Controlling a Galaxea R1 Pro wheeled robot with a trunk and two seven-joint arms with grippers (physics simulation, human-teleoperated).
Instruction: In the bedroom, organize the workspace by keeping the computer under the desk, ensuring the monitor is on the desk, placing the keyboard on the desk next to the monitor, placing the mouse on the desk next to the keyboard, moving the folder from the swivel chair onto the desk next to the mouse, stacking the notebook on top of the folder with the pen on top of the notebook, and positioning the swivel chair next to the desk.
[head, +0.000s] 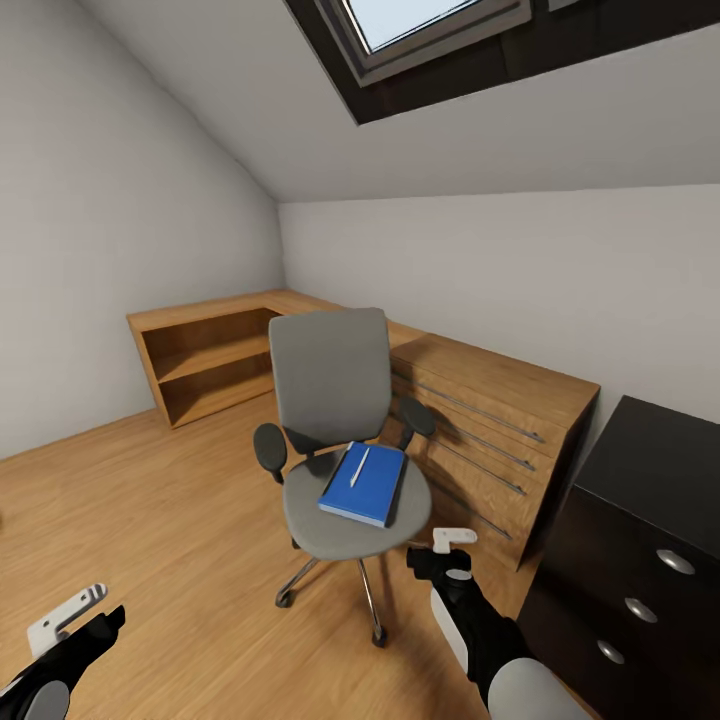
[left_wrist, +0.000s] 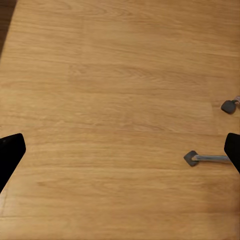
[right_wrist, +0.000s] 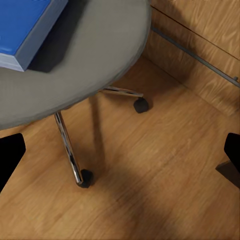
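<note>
The swivel chair (head: 333, 400) with grey seat and backrest stands mid-room on the wood floor, in front of a wooden dresser. Flat on its seat lies the blue folder (head: 364, 484), and the white pen (head: 359, 467) rests on top of it. My right gripper (head: 440, 558) hangs open just off the seat's front right edge; its wrist view looks past the folder (right_wrist: 25, 30) and seat (right_wrist: 75, 75) to the chrome legs. My left gripper (head: 100, 620) is open low over bare floor, left of the chair. At the right, the desk's dark drawer unit (head: 640, 560) shows. Notebook, monitor, keyboard, mouse and computer are out of view.
A light wooden dresser (head: 490, 430) with bar handles runs along the back wall behind the chair, joined to an open shelf unit (head: 210, 360) in the corner. Chair castors (right_wrist: 86, 177) (left_wrist: 190, 158) stick out near both grippers. Open floor lies left of the chair.
</note>
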